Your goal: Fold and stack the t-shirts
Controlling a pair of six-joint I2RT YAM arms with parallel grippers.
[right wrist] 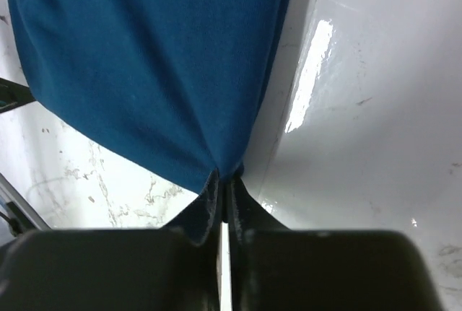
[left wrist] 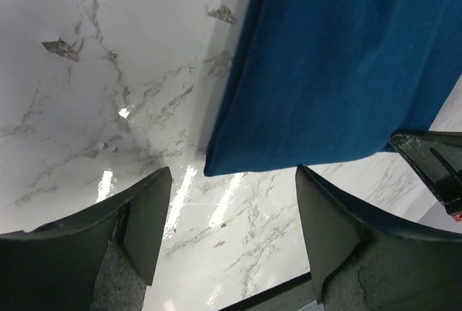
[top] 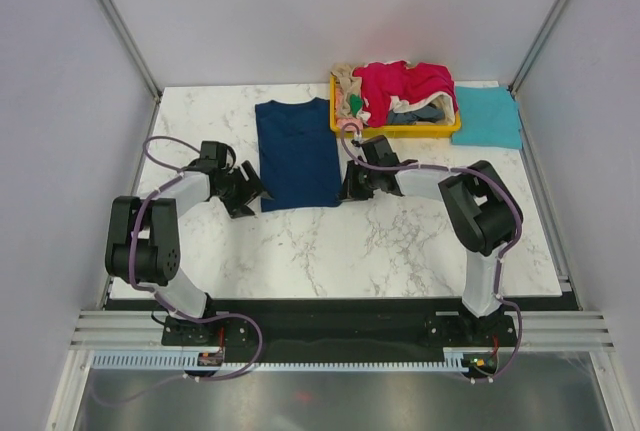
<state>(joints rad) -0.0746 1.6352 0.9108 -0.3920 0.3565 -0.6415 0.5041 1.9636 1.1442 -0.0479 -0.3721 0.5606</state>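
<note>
My right gripper [right wrist: 224, 194] is pinching the near right corner of the navy t-shirt [top: 297, 154], which is lying flat toward the desk's far edge. My left gripper [left wrist: 232, 188] is hanging wide apart just short of its near left corner. The shirt's underside is hidden, and the heap [top: 405, 86] in the yellow tray [top: 395, 132] is too tangled to count.

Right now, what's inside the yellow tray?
The yellow tray holds a crumpled heap: a crimson-pink t-shirt on top, a beige t-shirt at its left end, and bluish cloth peeking out beneath. Whatever lies under the heap is covered.
</note>
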